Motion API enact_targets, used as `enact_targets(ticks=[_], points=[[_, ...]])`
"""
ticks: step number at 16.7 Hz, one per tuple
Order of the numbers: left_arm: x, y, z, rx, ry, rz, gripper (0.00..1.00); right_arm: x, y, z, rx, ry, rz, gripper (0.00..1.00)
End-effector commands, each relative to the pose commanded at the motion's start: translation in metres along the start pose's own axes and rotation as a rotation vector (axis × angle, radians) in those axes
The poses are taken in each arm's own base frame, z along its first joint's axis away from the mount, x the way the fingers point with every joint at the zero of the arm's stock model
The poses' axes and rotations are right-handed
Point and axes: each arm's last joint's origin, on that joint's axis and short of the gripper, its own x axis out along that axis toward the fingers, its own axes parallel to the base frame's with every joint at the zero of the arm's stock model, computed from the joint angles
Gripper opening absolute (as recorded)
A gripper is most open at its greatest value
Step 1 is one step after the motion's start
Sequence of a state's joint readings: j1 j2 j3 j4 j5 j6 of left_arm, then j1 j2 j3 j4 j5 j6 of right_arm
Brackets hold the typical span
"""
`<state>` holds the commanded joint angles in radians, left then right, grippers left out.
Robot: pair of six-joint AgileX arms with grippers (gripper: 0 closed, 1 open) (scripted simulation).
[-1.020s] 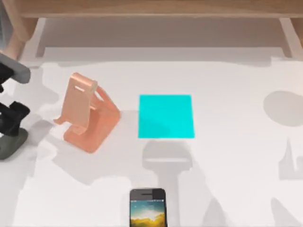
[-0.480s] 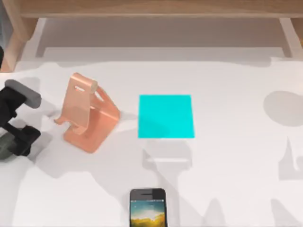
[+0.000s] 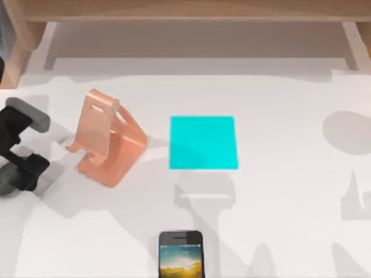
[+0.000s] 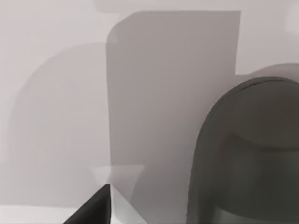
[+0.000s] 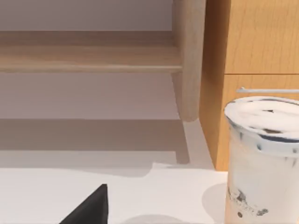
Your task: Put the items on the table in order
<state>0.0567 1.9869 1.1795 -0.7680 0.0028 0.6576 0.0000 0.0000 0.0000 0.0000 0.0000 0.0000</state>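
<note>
The dark grey mouse [image 3: 6, 180] lies at the table's [image 3: 278, 208] far left edge, partly under my left arm. My left gripper [image 3: 27, 143] hovers just over it, open, with one finger [image 3: 30, 169] above the mouse's right side and the other [image 3: 29, 116] farther back. In the left wrist view the mouse [image 4: 247, 158] looms very close beside a dark fingertip [image 4: 93, 210]. The smartphone [image 3: 181, 255] lies screen up at the front middle, cut by the picture's edge. A dark part of my right gripper [image 5: 88, 207] shows in the right wrist view, near the shelf.
A salmon-orange stand [image 3: 107, 139] sits just right of my left gripper. A cyan pad [image 3: 203, 142] lies at the table's middle. The wooden shelf [image 3: 185, 8] runs along the back. A white cup [image 5: 264, 158] stands by the wooden cabinet [image 5: 257, 42].
My left gripper has come forward and to the right, over the mouse, and has held nearly still for the last half second. Phone, stand and pad have not moved.
</note>
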Motion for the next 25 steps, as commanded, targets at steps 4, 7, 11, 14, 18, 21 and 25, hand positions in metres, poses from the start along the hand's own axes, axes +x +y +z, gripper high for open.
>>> enact_targets(ticks=[4, 7, 11, 14, 18, 21, 25], points=[[0.000, 0.000, 0.000, 0.000, 0.000, 0.000, 0.32, 0.000, 0.000, 0.000, 0.000, 0.000, 0.000, 1.00], [0.000, 0.000, 0.000, 0.000, 0.000, 0.000, 0.10, 0.000, 0.000, 0.000, 0.000, 0.000, 0.000, 1.00], [0.000, 0.000, 0.000, 0.000, 0.000, 0.000, 0.00, 0.000, 0.000, 0.000, 0.000, 0.000, 0.000, 1.00], [0.000, 0.000, 0.000, 0.000, 0.000, 0.000, 0.00, 0.000, 0.000, 0.000, 0.000, 0.000, 0.000, 1.00], [-0.008, 0.000, 0.001, -0.001, -0.015, 0.004, 0.00, 0.000, 0.000, 0.000, 0.000, 0.000, 0.000, 1.00], [-0.023, 0.001, 0.003, 0.003, -0.014, 0.002, 0.00, 0.000, 0.000, 0.000, 0.000, 0.000, 0.000, 1.00], [-0.063, 0.001, 0.005, 0.007, -0.008, -0.003, 0.00, 0.000, 0.000, 0.000, 0.000, 0.000, 0.000, 1.00]])
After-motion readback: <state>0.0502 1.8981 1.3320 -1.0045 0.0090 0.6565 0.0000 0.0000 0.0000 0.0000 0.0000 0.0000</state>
